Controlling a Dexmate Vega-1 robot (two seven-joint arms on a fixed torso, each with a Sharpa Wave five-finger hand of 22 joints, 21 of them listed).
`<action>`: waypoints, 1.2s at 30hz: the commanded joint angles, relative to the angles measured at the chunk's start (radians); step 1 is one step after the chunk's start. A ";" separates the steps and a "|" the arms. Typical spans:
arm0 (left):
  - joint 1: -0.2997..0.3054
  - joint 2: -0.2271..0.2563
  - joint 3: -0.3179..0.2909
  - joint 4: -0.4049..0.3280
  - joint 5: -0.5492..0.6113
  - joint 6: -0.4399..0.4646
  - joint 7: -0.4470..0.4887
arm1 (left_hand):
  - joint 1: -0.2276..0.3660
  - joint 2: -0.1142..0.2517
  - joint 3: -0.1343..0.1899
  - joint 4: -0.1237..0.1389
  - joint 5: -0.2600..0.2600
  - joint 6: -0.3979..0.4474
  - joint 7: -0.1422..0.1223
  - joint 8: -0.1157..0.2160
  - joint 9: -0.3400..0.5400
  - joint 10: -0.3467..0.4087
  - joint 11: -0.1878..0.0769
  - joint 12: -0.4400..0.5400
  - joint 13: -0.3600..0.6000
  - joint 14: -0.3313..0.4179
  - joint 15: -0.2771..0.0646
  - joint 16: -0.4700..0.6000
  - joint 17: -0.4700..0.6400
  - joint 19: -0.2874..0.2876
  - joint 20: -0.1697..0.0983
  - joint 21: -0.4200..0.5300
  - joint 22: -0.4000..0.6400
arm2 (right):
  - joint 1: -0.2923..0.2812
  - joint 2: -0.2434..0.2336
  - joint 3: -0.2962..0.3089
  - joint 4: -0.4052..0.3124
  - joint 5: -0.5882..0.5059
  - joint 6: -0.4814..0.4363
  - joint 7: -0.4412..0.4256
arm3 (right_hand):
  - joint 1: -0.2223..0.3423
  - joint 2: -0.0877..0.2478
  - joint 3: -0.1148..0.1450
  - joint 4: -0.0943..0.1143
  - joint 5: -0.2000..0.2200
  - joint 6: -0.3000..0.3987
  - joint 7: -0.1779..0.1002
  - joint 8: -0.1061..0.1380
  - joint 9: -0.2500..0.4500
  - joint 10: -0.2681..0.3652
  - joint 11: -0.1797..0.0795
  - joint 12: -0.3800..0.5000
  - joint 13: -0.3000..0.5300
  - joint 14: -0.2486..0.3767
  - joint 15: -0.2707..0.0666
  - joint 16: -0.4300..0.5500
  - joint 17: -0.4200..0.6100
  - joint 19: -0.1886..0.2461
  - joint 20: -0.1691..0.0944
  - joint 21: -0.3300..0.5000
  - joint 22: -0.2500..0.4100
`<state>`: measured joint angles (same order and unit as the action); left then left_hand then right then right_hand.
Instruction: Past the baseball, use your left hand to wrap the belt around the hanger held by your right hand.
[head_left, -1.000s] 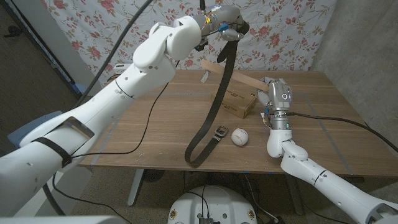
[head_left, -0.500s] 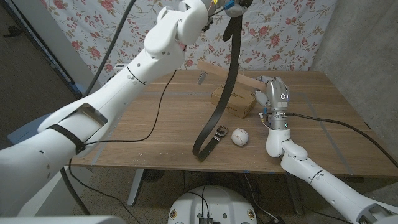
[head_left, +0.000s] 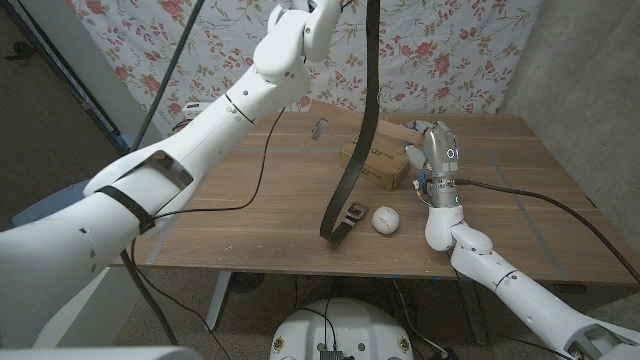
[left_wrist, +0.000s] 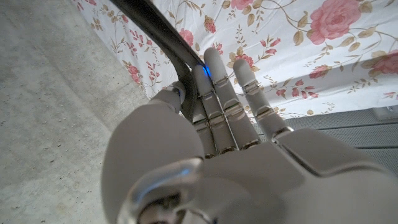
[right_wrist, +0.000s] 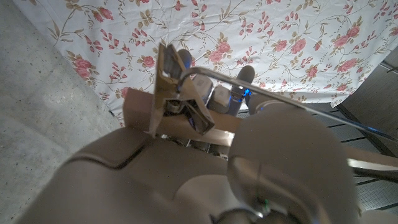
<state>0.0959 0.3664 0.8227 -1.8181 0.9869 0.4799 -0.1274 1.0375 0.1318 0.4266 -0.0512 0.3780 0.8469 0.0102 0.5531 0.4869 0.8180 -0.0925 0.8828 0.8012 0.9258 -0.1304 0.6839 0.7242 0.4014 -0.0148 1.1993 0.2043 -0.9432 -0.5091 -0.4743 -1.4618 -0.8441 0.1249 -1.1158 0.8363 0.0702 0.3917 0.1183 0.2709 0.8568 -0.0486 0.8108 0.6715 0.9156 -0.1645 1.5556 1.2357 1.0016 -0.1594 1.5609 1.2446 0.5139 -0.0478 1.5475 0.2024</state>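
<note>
A long black belt (head_left: 372, 70) hangs from above the head view's top edge, where my raised left arm reaches. Its lower loop dangles just over the table near its buckle (head_left: 352, 212), which lies beside the white baseball (head_left: 386, 219). In the left wrist view my left hand (left_wrist: 211, 143) pinches the belt (left_wrist: 155, 25) between thumb and fingers. My right hand (head_left: 436, 152) stands at the table's right and grips the wooden hanger (head_left: 395, 127). Its metal clip (right_wrist: 177, 102) and wire hook (right_wrist: 249, 84) show above my right hand (right_wrist: 186, 168). The belt hangs just in front of the hanger.
A tan box (head_left: 375, 165) lies on the wooden table (head_left: 250, 210) under the hanger. One hanger clip (head_left: 320, 127) dangles at the far left end. A black cable (head_left: 245, 190) trails across the table. A floral curtain (head_left: 470, 50) hangs behind.
My left arm has risen, carrying the hand past the picture's top edge. The belt now hangs straighter and its loop has lifted and swung right toward the hanger. My right hand has barely moved.
</note>
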 joint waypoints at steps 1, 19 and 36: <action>-0.065 -0.005 0.076 0.128 0.226 0.114 0.038 | 0.004 -0.003 0.001 0.004 0.010 0.014 -0.015 0.037 0.045 0.086 -0.094 -0.005 0.002 0.012 -0.088 -0.008 0.004 0.005 -0.006 0.005 -0.003 | 0.016 0.039 0.043 0.047 0.013 0.098 -0.001 | -0.083 0.084 -0.004 0.002 0.005 -0.005 0.002 0.010 -0.002 -0.010 -0.011 0.004 0.002 -0.006 -0.052 0.007 0.002 -0.005 -0.116 0.003 0.004; 0.025 0.135 0.044 0.041 0.410 0.125 -0.159 | 0.003 -0.010 -0.001 0.007 0.019 0.019 -0.022 0.044 0.041 0.092 -0.097 -0.017 0.008 0.023 -0.090 -0.030 0.011 0.009 -0.013 0.008 -0.012 | 0.064 0.023 0.024 0.063 0.105 0.118 -0.001 | -0.081 0.086 -0.005 0.002 0.010 -0.009 0.002 0.019 -0.003 -0.012 -0.013 0.005 0.002 -0.009 -0.052 0.008 0.002 -0.003 -0.114 0.004 0.004; 0.154 0.199 0.004 0.050 0.497 0.025 -0.250 | 0.002 -0.014 -0.003 0.011 0.030 0.019 -0.021 0.049 0.039 0.099 -0.097 -0.028 0.013 0.028 -0.090 -0.052 0.018 0.006 -0.014 0.006 -0.016 | 0.069 0.007 0.008 0.023 0.197 0.153 -0.001 | -0.080 0.086 -0.007 0.001 0.012 -0.010 0.002 0.026 -0.007 -0.012 -0.013 0.006 0.002 -0.009 -0.053 0.008 0.002 -0.002 -0.115 0.005 0.004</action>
<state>0.1683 0.5291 0.8528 -1.7729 1.4425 0.5684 -0.3325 1.0251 0.1193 0.4212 -0.0480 0.4014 0.8484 0.0083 0.5689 0.4872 0.8195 -0.0949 0.8578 0.8089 0.9437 -0.1375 0.6388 0.7392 0.4015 -0.0255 1.1993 0.1858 -0.8797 -0.4862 -0.4507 -1.4050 -0.7132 0.2550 -1.1172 0.8349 0.0690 0.3916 0.1182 0.2787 0.8499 -0.0485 0.8312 0.6619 0.9106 -0.1628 1.5555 1.2346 0.9962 -0.1539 1.5639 1.2431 0.5105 -0.0515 1.5475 0.2023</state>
